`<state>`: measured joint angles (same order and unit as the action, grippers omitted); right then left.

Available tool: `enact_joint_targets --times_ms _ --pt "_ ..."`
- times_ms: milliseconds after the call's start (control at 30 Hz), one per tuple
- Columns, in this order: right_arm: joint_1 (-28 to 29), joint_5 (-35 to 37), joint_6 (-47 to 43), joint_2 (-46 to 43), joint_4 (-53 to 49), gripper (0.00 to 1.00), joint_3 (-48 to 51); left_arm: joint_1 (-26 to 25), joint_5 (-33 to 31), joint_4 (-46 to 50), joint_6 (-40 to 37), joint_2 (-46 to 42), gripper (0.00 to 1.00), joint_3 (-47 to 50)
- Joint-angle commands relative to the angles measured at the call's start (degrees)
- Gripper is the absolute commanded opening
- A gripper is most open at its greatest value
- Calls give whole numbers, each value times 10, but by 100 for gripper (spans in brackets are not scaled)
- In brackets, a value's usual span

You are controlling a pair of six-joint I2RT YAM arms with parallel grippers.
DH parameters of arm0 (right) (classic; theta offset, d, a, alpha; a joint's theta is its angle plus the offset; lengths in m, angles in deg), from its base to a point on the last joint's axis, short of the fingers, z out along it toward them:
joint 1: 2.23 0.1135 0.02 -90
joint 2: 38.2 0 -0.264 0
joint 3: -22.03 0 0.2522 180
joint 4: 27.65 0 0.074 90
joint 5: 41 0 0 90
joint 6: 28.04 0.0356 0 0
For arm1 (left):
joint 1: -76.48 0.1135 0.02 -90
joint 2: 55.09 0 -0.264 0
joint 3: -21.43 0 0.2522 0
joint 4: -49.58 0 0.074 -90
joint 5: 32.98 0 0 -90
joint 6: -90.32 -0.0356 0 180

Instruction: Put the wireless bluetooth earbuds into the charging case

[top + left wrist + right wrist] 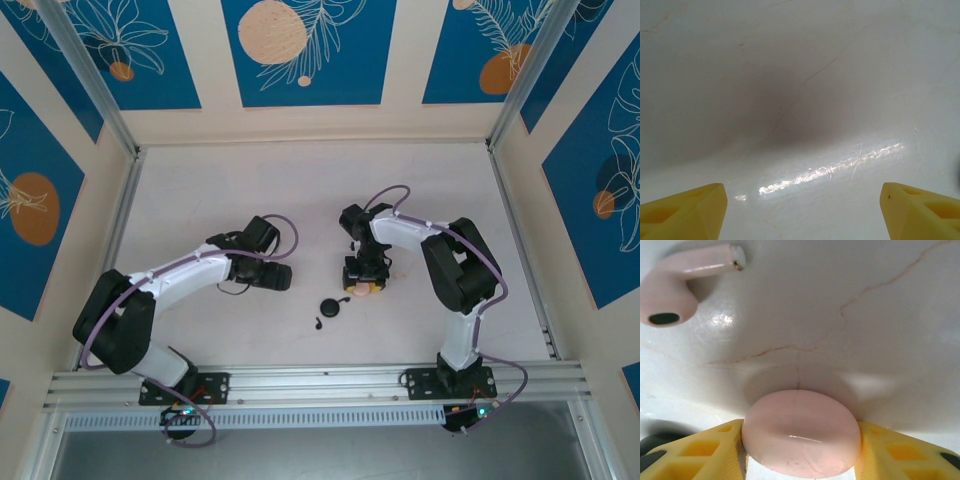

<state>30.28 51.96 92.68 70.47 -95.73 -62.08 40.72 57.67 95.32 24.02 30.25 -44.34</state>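
A closed, round pale pink charging case (801, 432) lies on the white table, and the yellow fingers (710, 450) of my right gripper (801, 460) press against both of its sides. One pale pink earbud (670, 295) lies loose on the table, beyond the case to the left. From above, my right gripper (363, 284) points down at the table's middle. A black round case (332, 307) and a small black earbud (318, 322) lie just to its left and nearer. My left gripper (283, 276) hovers low with its jaws wide apart (805, 205) over bare table.
The white table (200, 200) is walled at the back and on both sides by blue and cream panels. A metal rail (320, 380) runs along the near edge at the arm bases.
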Motion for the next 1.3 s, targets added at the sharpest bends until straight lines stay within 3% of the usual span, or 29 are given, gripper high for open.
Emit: enact_joint_targets --times_ms 0,233,700,1067,1267 --pt "6 2 5 -6 29 50 1 -4 7 2 2 1 79 -2" --pt "14 25 -47 -103 140 49 78 -1 42 4 -21 -6 78 -29" --pt "48 -16 -282 -336 508 46 263 20 226 27 -56 -24 69 -159" --pt "107 42 -360 -390 613 45 308 20 335 28 -45 -40 57 -186" --pt "122 47 -374 -401 623 45 303 20 338 36 -44 -35 56 -188"
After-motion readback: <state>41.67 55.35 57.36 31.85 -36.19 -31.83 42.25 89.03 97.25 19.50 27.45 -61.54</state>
